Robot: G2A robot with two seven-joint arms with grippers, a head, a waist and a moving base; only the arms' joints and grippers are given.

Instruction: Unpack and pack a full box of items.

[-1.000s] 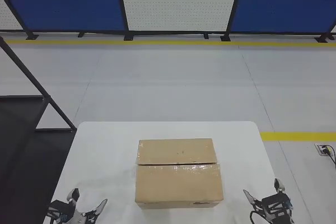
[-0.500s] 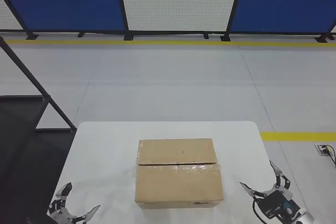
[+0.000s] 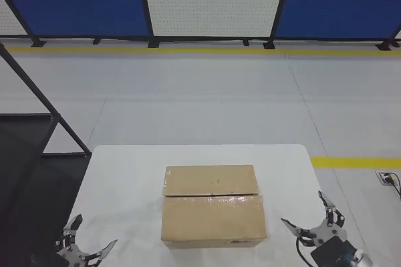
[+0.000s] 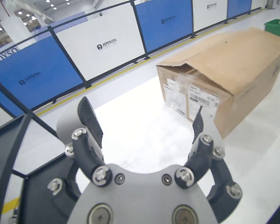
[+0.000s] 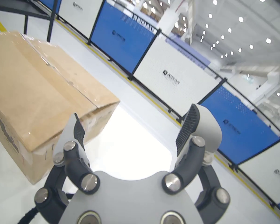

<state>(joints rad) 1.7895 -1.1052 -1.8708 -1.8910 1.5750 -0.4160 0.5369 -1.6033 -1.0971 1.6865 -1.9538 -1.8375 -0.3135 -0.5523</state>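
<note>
A taped box (image 3: 213, 207), flanked by the wide-spread, empty left gripper (image 4: 142, 108) and right gripper (image 5: 134, 113), may be pushed across the table (image 3: 120, 180) if struck from one side.

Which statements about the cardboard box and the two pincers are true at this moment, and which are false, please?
1. The cardboard box stands on the white table. True.
2. The left pincer grips a box flap. False: it is open and apart from the box.
3. The right pincer is open and empty. True.
4. Both pincers are on the same side of the box. False: one is on each side of it.
</note>
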